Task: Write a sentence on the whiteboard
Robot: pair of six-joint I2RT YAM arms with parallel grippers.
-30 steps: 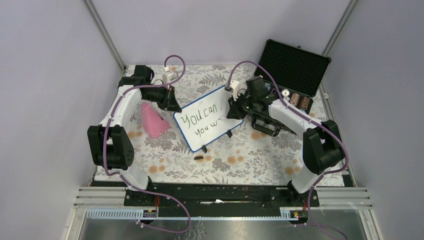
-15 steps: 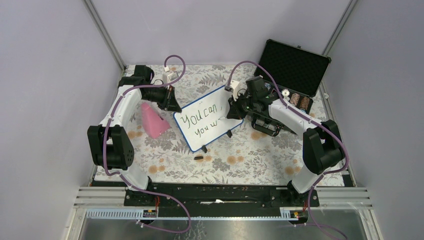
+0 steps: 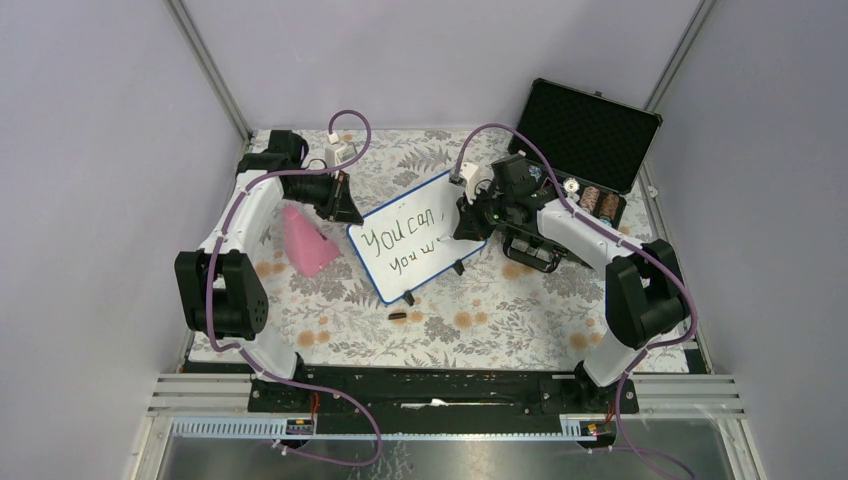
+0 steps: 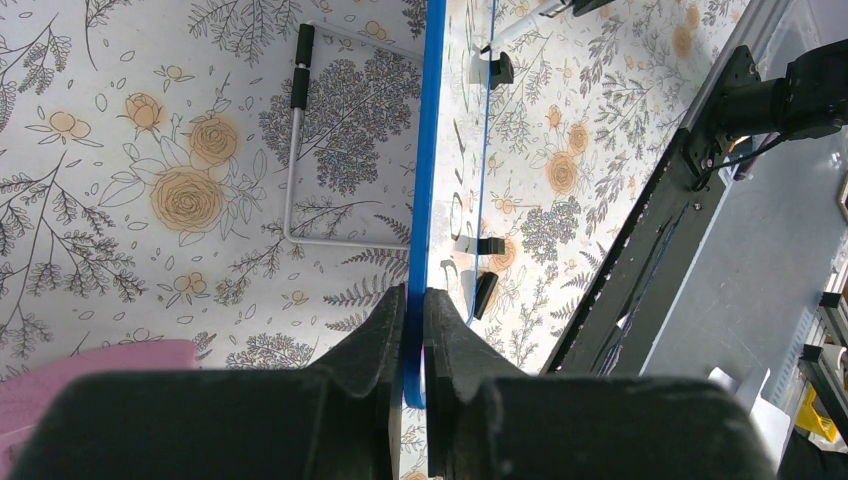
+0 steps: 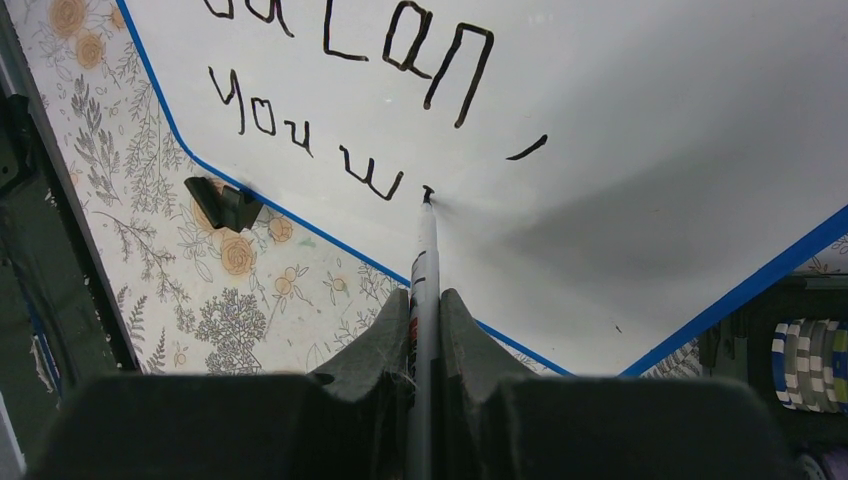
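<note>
The whiteboard, white with a thin blue frame, stands tilted mid-table. The sentence reads "You can," with "You w" below it, and it shows in the right wrist view. My left gripper is shut on the whiteboard's blue edge at its far left corner. My right gripper is shut on a grey marker. The marker tip touches the board just right of the "w".
A pink cone-shaped object lies left of the board. An open black foam-lined case stands at the back right with round items along its front. A small dark cap lies in front of the board. A wire stand lies behind it.
</note>
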